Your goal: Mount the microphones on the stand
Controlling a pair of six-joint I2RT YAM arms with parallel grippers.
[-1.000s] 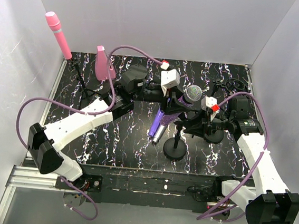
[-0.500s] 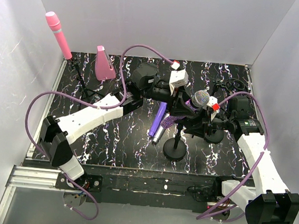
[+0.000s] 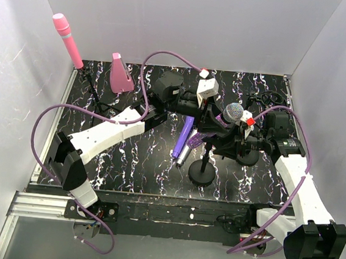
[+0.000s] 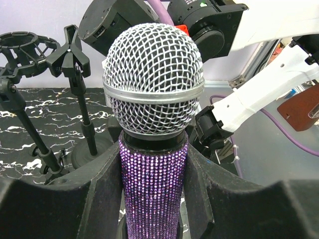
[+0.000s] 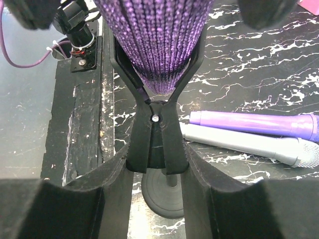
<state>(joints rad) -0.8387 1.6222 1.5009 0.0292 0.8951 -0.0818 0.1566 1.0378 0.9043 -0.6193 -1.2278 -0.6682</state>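
My left gripper (image 4: 154, 169) is shut on the glittery purple microphone (image 4: 153, 189) just below its silver mesh head (image 4: 153, 84). In the top view this gripper (image 3: 209, 118) holds it slanted over the middle stand (image 3: 202, 171). My right gripper (image 5: 155, 164) is shut on the handles of the stand's black clip (image 5: 155, 134). The microphone's tapered lower end (image 5: 154, 45) sits between the clip's prongs. The plain purple microphone (image 5: 254, 123) and the silver-grey one (image 5: 249, 144) lie side by side on the table (image 3: 183, 139). The pink microphone (image 3: 68, 40) stands clipped on the far-left stand.
A pink wedge block (image 3: 120, 74) stands at the back left. Behind the held microphone are a second clip stand (image 4: 79, 94) and a shock-mount stand (image 4: 22, 50). The stand's round base (image 5: 167, 196) is just below my right fingers. White walls close in the table.
My left arm has carried the glittery microphone to the right and forward, over the middle stand's clip. The right arm has stayed on the clip.
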